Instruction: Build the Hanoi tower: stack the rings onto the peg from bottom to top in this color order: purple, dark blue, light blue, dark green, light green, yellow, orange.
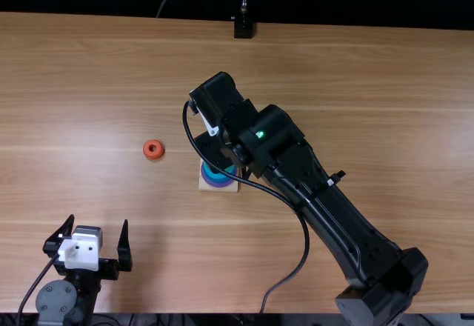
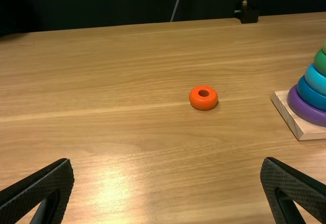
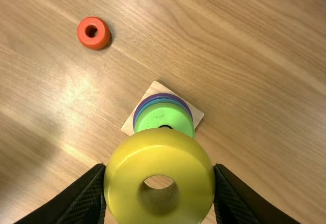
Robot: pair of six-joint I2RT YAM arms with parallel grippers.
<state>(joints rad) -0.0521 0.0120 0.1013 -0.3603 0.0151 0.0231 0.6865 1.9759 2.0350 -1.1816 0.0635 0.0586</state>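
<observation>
Orange ring point(image 1: 153, 149) loose on table point(image 1: 370, 81), left of wooden base point(image 2: 305, 129). Right arm point(image 1: 326, 200) overhangs the base. Stacked upward: purple ring point(image 2: 300, 109), dark blue ring point(image 2: 309, 95), light blue ring point(image 2: 317, 81), dark green ring point(image 2: 321, 63), light green ring point(image 3: 163, 115). Right gripper point(image 1: 211, 147) grips yellow ring point(image 3: 159, 155), partly hiding the stack. Left gripper point(image 1: 98, 221), near left, spread, empty.

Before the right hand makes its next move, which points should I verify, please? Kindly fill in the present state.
1. Yellow ring between right hand's fingers: ok
2. Purple, dark blue, light blue, dark green, light green stacked in order: ok
3. Yellow ring's hole aligned with the peg: cannot tell
4. Orange ring apart from the stack: ok
5. Left hand away from the stack: ok
</observation>
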